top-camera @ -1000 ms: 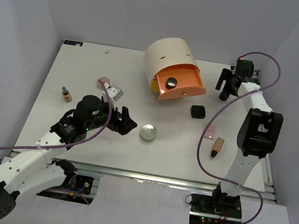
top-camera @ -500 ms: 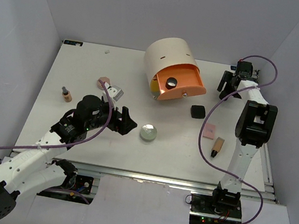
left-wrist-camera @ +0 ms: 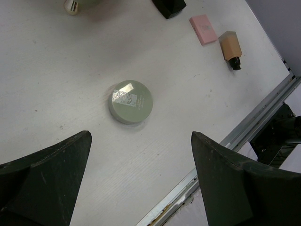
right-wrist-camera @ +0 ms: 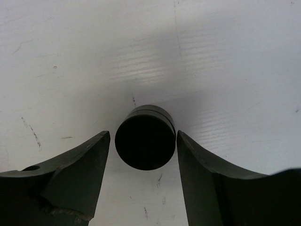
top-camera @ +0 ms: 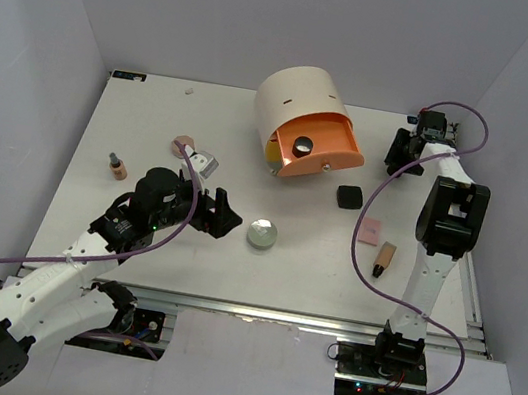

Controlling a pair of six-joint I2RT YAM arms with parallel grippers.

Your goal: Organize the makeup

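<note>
- The right tool (top-camera: 402, 152) is held spread at the far right corner of the counter (top-camera: 155, 119). A black round jar (right-wrist-camera: 145, 137) stands between its fingers (right-wrist-camera: 80, 174), almost touching one of them and not yet pinched. On closing, the jar may be pushed sideways.
- If the jar's smooth round wall is gripped off-centre, it may be squeezed out.
- The left tool (left-wrist-camera: 141, 136) is spread wide just short of the silver-white compact (left-wrist-camera: 130, 101), toward the middle of the near edge. The compact may be knocked away by a low approach.

Bright diffuse light; soft shadows; glare on compact (left-wrist-camera: 131, 101) lid.
</note>
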